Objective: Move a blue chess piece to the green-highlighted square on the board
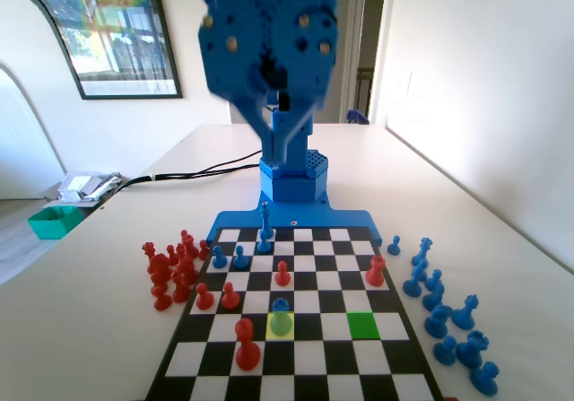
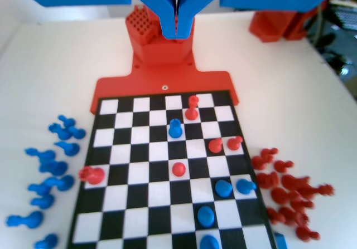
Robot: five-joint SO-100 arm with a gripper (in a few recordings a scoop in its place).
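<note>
While raised above board point(image 1: 305, 343) | claw point(image 2: 176, 30) pressed together, holds 0 | blue pawn point(image 1: 281, 318) on yellow sq

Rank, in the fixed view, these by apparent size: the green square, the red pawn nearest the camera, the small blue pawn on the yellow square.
1. Red plastic pawn nearest the camera: largest, though nearness inflates it.
2. Bright green-highlighted square.
3. Small blue plastic pawn on the yellow square: close to the green square, so this order is unsure.

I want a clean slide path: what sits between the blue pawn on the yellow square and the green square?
In the fixed view, the blue pawn and green square share a row; the squares between them are bare.
</note>
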